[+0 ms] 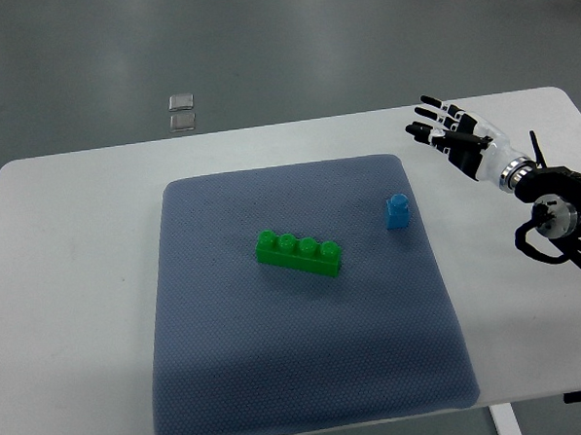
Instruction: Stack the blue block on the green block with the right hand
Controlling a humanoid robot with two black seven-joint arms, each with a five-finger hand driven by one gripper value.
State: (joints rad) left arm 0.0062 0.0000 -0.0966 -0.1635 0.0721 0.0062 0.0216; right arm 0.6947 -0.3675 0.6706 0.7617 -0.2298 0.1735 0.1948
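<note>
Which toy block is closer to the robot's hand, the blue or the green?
The small blue plastic block. It stands just below the open right hand; the long green studded block lies farther left.

From my remote station, I see the right hand point(449, 131) hovering with fingers spread over the white desk point(70, 287), past the far right corner of the grey-blue mat point(308, 372). Between it and the blue block point(398, 211) lies only bare desk and mat, an open lane. The blue block stands alone near the mat's right edge, with free room on every side. The green block point(298, 253) lies well apart from it toward the mat's centre, its studs facing up and uncovered; the stretch of mat between the two blocks is clear. The near half of the mat is open too.
</note>
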